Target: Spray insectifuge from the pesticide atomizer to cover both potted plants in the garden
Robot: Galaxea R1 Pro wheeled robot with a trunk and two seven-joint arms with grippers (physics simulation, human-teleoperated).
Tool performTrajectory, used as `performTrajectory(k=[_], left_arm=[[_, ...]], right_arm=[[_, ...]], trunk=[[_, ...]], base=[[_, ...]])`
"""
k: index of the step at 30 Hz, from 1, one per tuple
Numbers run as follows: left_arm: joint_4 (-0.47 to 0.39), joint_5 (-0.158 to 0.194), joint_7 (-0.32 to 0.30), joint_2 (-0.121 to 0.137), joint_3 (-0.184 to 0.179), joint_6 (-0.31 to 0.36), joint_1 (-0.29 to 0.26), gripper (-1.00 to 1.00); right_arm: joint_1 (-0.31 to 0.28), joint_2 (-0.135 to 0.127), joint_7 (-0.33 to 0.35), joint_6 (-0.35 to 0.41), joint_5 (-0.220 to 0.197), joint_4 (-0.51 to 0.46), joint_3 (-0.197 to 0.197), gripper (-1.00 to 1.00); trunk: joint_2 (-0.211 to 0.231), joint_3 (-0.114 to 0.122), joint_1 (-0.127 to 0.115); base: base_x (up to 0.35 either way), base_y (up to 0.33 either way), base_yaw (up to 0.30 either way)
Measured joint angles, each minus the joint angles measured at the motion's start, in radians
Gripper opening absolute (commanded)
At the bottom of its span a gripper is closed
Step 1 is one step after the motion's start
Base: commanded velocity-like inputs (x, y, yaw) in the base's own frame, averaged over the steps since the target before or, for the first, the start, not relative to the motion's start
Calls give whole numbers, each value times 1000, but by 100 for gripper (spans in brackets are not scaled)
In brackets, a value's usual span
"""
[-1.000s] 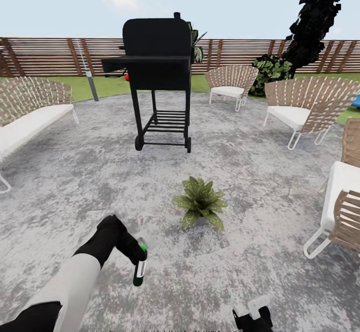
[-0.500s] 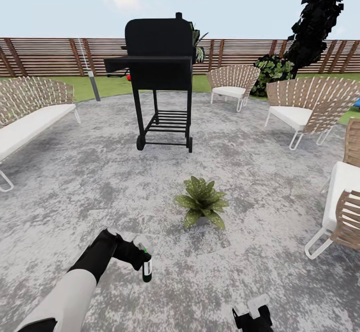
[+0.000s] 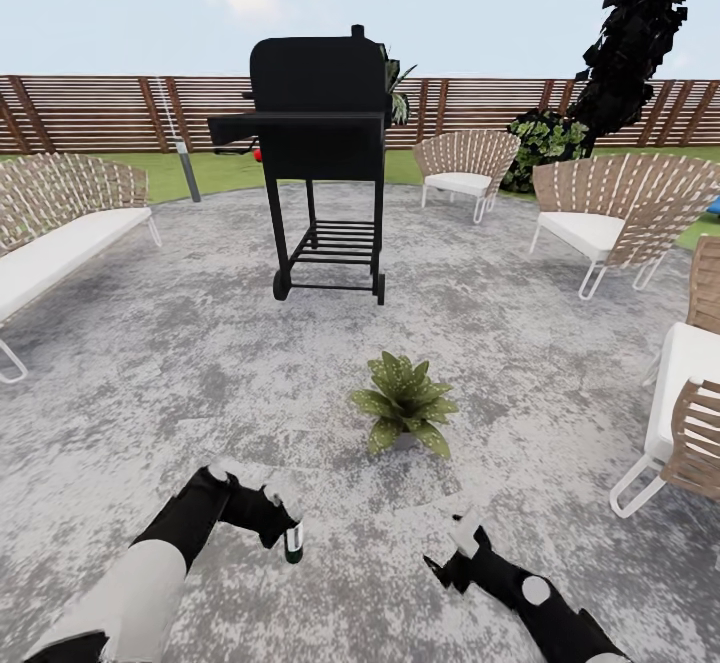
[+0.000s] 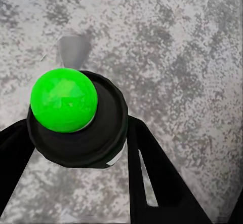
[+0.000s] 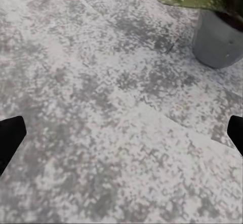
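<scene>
left claw (image 3: pixel 283 528): clamping the pesticide atomizer (image 3: pixel 293 541) between its two dark fingers (image 4: pixel 152 178); the wrist view is looking straight down on the bright green tip (image 4: pixel 64 99), with bare patio (image 3: pixel 150 363) beneath.
atomizer axis: standing roughly upright in the grip, its long axis running up and down, body hanging below the fingers.
potted plant (image 3: pixel 403 405): sitting on the stone ahead of the left claw and toward the robot's right, near but apart; this arm is judged to be the one to reach it, since it is carrying the bottle.
coming move: likely calling for bringing the bottle forward and rightward and turning its tip toward the leaves.
right claw (image 3: pixel 452 553): hovering low over the patio, fingers spread wide apart and holding nothing; its wrist view is showing the plant's grey pot (image 5: pixel 218 40) just ahead.
open room: bare stone lying all around the plant; grill (image 3: pixel 318 143) standing well beyond it, wicker chairs (image 3: pixel 610 218) well off to the right.
second plant: leaves showing just behind the grill.
</scene>
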Motion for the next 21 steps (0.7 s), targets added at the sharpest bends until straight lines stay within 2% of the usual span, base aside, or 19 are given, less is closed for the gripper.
performTrajectory(k=[1,2,3,4,5,6,7,10,15,19,21], left_arm=[[10,-5,-3,49,-24,-18,-2,-100],[11,-6,-4,66,-37,-20,-3,-100],[12,-6,-7,78,-70,-22,-4,-100],[12,-5,-8,78,-86,-22,-5,-100],[12,-4,-9,77,-144,-20,-5,-100],[12,-4,-9,74,-179,-20,-5,-100],[13,-5,-10,71,-213,-21,-5,-100],[13,-5,-11,66,-238,-21,-5,-100],[13,-4,-13,64,-241,-22,-3,-100],[13,-3,-13,61,-238,-25,0,-100],[14,-3,-12,50,-239,-44,2,-100]], right_arm=[[-46,1,169,6,-1,-28,0,100],[-67,2,201,7,-2,-31,0,100],[-84,19,224,7,-1,-33,2,100],[-86,29,227,7,3,-33,5,100],[-88,42,256,5,26,-33,35,100],[-89,46,287,5,40,-34,60,-100],[-96,49,312,6,46,-42,81,-100],[-109,58,333,6,50,-53,95,-100],[-112,91,384,5,52,-71,99,-100],[-112,99,397,5,52,-75,100,-100],[-112,108,398,5,52,-76,100,-100]], trunk=[[0,0,0],[0,0,0],[0,0,0],[0,0,0],[0,0,0],[0,0,0],[0,0,0],[0,0,0],[0,0,0],[0,0,0],[0,0,0]], base=[[0,0,0],[0,0,0],[0,0,0],[0,0,0],[0,0,0],[0,0,0],[0,0,0],[0,0,0],[0,0,0],[0,0,0],[0,0,0]])
